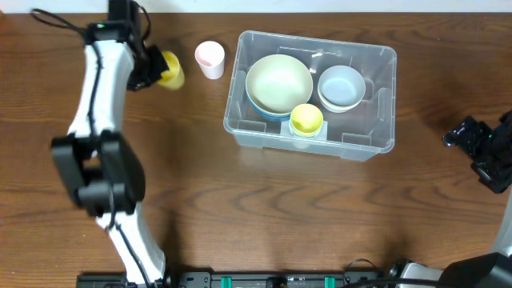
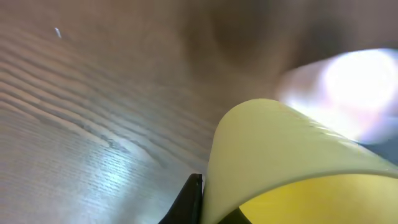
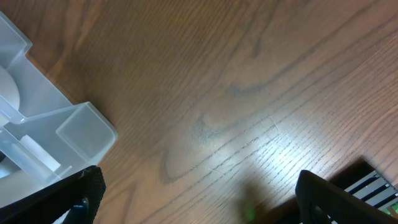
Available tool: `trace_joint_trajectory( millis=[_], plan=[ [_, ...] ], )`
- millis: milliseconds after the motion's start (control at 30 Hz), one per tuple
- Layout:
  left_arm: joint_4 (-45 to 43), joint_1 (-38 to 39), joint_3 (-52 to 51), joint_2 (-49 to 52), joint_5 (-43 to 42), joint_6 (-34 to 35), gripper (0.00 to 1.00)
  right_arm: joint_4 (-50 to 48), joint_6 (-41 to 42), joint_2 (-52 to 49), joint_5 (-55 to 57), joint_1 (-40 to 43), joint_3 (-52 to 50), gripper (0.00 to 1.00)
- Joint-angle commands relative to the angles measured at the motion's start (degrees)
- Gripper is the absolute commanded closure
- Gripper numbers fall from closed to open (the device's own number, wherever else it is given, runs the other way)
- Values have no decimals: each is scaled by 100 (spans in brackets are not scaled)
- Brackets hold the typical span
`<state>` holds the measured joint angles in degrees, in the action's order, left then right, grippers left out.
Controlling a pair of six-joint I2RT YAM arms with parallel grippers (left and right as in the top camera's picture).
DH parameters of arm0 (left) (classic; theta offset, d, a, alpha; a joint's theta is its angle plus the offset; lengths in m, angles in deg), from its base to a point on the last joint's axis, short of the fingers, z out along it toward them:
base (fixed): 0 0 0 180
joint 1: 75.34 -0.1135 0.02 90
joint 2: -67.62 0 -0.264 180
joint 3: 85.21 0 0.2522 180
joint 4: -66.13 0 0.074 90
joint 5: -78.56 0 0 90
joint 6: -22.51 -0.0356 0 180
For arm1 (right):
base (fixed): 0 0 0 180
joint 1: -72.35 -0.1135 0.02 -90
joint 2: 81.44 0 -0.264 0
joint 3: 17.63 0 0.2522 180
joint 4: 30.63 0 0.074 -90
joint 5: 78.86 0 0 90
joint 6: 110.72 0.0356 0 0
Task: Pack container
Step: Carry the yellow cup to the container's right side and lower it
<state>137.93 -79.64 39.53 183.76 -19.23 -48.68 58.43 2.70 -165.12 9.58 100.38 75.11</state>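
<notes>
The container [image 1: 376, 138] stands on the far middle of the wooden table [image 1: 264, 208], a clear bin with its long side across the view. Inside, a large pale bowl [image 1: 278, 82] sits nested in a blue bowl [image 1: 258, 110] on the left. A white bowl [image 1: 342, 86] is beside them on the right, and a second yellow cup [image 1: 306, 119] stands upright against the near wall. To the left of the bin, a pink cup [image 1: 210, 58] stands upright on the table, close to the bin but not touching it. Further left, the left gripper [image 1: 160, 70] has its jaws closed on a yellow cup [image 1: 172, 72]. In the left wrist view the cup's rim [image 2: 292, 155] fills the lower right, with one dark fingertip [image 2: 189, 200] pressed against its wall and the pink cup a blur behind it. This cup is lifted off the table. The right gripper [image 1: 474, 144] is at the right edge of the table, well apart from the bin. In its own view its jaws are wide, with only bare wood between the fingers [image 3: 84, 196] and a corner of the bin at the left.
</notes>
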Motion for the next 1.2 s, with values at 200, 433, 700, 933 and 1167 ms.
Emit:
trace_joint_trajectory(
  millis=[200, 433, 700, 933, 1167],
  plan=[
    [-192, 1615, 39, -2159, -1029, -42, 94, -11, -76, 9, 0, 31, -4, 1],
    [-901, 4144, 37, -2079, 551, -35, 94, -11, -76, 9, 2, 31, -4, 1],
    [-1478, 5136, 37, -1012, 1174, -35, 94, -11, -76, 9, 2, 31, -4, 1],
    [-1606, 4964, 37, -195, 1169, -33, 94, -11, -76, 9, 0, 31, -2, 1],
    [-1641, 4909, 37, 306, 1169, -35, 94, -11, -76, 9, 2, 31, -4, 1]
  ],
)
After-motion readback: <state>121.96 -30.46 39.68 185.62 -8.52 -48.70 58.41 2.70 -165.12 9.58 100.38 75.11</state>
